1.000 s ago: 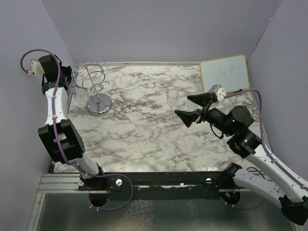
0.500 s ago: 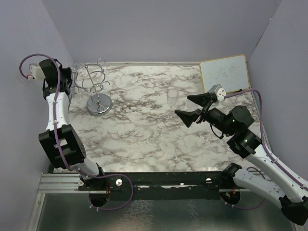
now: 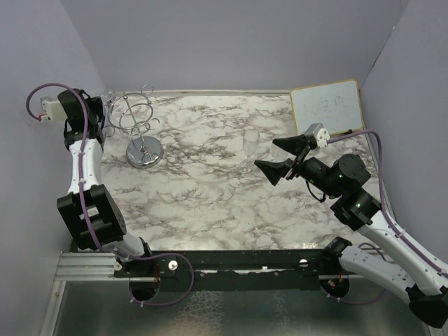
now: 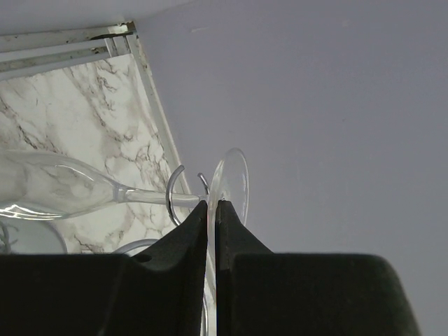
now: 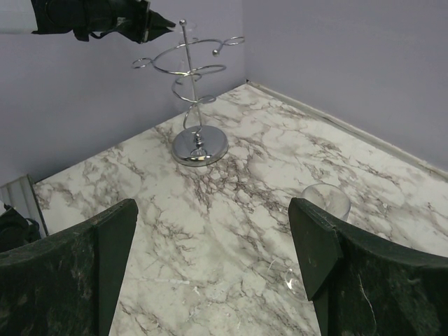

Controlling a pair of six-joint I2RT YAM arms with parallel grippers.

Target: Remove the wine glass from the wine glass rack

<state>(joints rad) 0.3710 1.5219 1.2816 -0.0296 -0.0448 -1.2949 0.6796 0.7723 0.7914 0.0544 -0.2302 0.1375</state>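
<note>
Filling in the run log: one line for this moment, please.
left hand: shut on wine glass foot | wine glass rack: stem through loop | right hand: open, empty

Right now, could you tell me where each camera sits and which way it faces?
Top external: above and behind the bases, looking down on the table; left arm, right arm, wine glass rack and a standing glass show.
Left wrist: on the left arm, facing the wall; left tool pinches a wine glass by its foot.
Right wrist: on the right arm, facing the rack across the table; open right tool frames it.
Shared: top and right wrist both show rack, standing glass.
</note>
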